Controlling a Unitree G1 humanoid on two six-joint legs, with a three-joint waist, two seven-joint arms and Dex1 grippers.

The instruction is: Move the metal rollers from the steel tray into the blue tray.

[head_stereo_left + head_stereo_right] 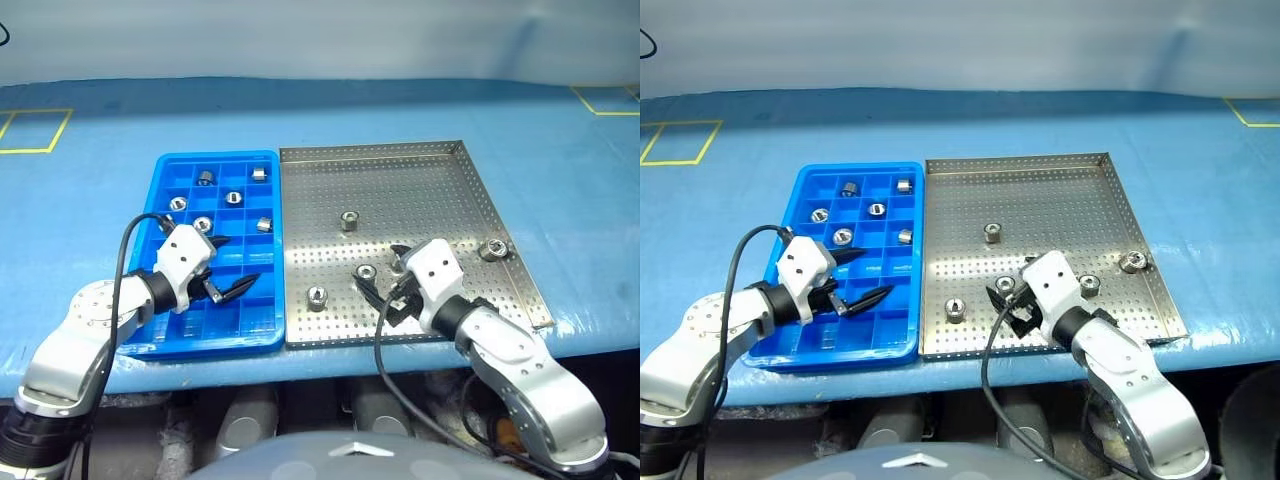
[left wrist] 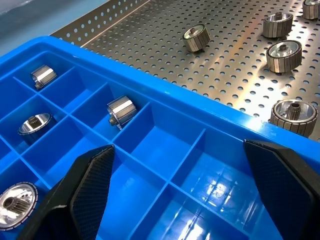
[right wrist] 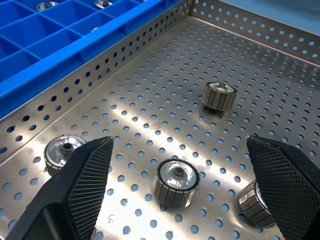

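1. Nearest me, my left gripper [image 1: 228, 268] hangs over the near part of the blue tray [image 1: 165, 168], fingers spread wide, nothing between them.
2. My right gripper [image 1: 1012, 297] sits over the near part of the steel tray [image 1: 1090, 200], jaws wide apart too, empty.
3. In the right wrist view I'm looking at one roller [image 3: 176, 182] standing on end between my fingers [image 3: 80, 185], just ahead of them, not touching either.
4. Another roller [image 3: 62, 151] stands just outside that gripper towards the blue tray, and a third [image 3: 252, 205] peeks out by the other finger.
5. Further ahead of the right gripper, a roller [image 3: 220, 96] sits alone on the perforated base, well apart.
6. One more roller [image 1: 1131, 262] sits off by the steel tray's right rim, away from my right gripper.
7. Ahead of my left gripper, the near blue compartments are bare; a roller [image 2: 121, 110] lies tilted in a cell just beyond my fingers.
8. Past it I see more rollers in the far cells, one [image 1: 205, 178] near the back and one [image 1: 258, 174] beside it.
9. The two trays sit side by side, long edges touching, on the blue table [image 1: 560, 150].
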